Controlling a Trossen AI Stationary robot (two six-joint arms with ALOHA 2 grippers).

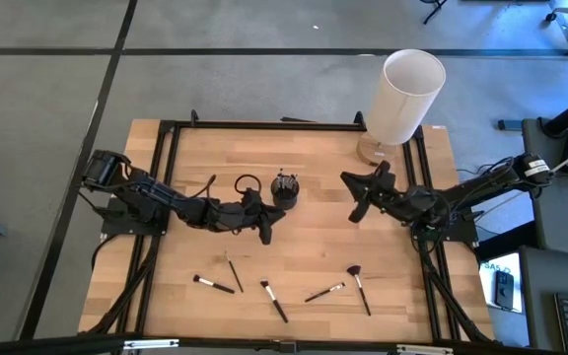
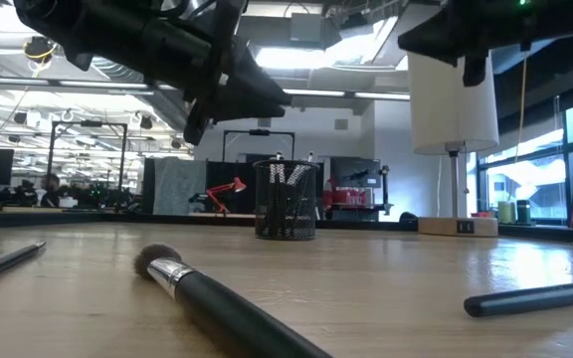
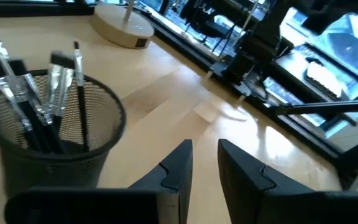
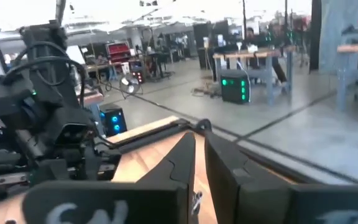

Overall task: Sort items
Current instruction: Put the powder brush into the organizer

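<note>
In the high view the left end effector point(image 1: 265, 233) sits at centre frame, just below and left of the black mesh cup point(image 1: 284, 187). Its fingers point(image 3: 173, 168) stand a narrow gap apart with nothing between them. The cup already holds several brushes point(image 3: 39, 102), bristle ends up, and in the left wrist view it lies just beside the end effector, apart from it.

Five more brushes lie loose on the worktop point(image 1: 304, 251) along the lower part of the high view, all well below both end effectors:
- a black-handled brush point(image 1: 213, 285) at lower left
- a thin dark one point(image 1: 234, 271) just right of it, angled steeply
- a black brush point(image 1: 274, 301) at lower centre
- a brush point(image 1: 324, 292) lying at a slant right of centre
- a fan-headed brush point(image 1: 360, 289) farthest right, its head toward the upper frame

The right end effector point(image 1: 359, 209) hangs right of centre, below the white cylinder point(image 1: 402, 94) in the upper right. Its fingers point(image 4: 182, 158) are nearly together, a slim gap showing, holding nothing. The fan-headed brush lies directly below it in the frame, well apart.

In the low view a brush point(image 2: 217, 303) with a pale ferrule lies in the near foreground, the cup point(image 2: 286, 200) beyond it at centre.
</note>
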